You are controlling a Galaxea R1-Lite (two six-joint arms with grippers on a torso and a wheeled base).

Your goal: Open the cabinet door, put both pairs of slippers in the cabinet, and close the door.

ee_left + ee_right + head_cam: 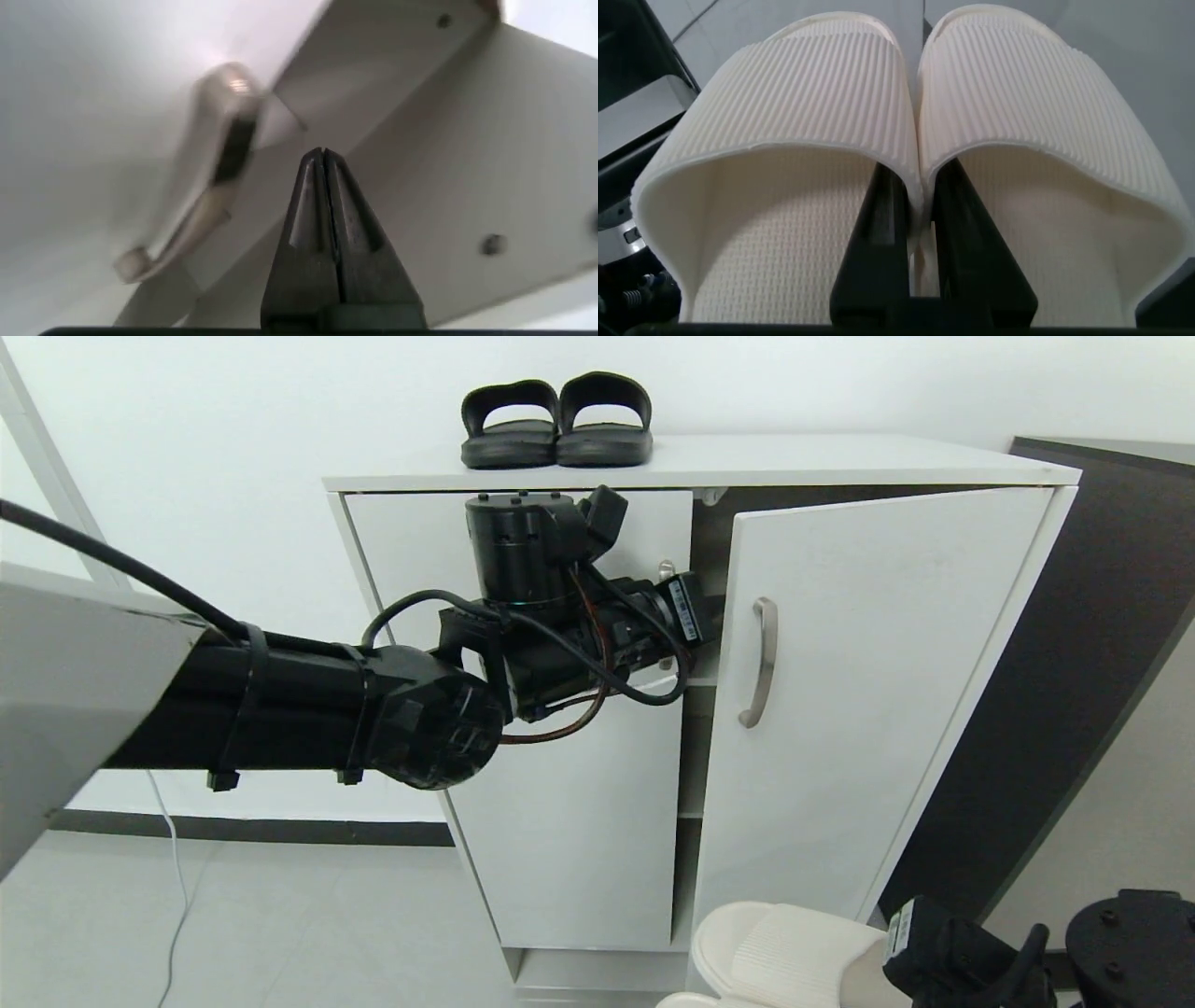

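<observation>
Left pincer (322, 166), pressed together, sits just beside the left door's handle (220, 163) at mid-frame. Right pincer (920, 219) pinches the white slippers (813, 121) at lower right. Door-opening looks to be in hand; next, pull that door wide, then shelve the pair.

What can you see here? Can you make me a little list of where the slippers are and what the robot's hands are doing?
Black slippers: side by side on top of the cabinet
Cream slippers: held together by the right gripper, low in front of the cabinet
Right door: partly open
Left gripper: shut on nothing, next to the left door's handle
</observation>
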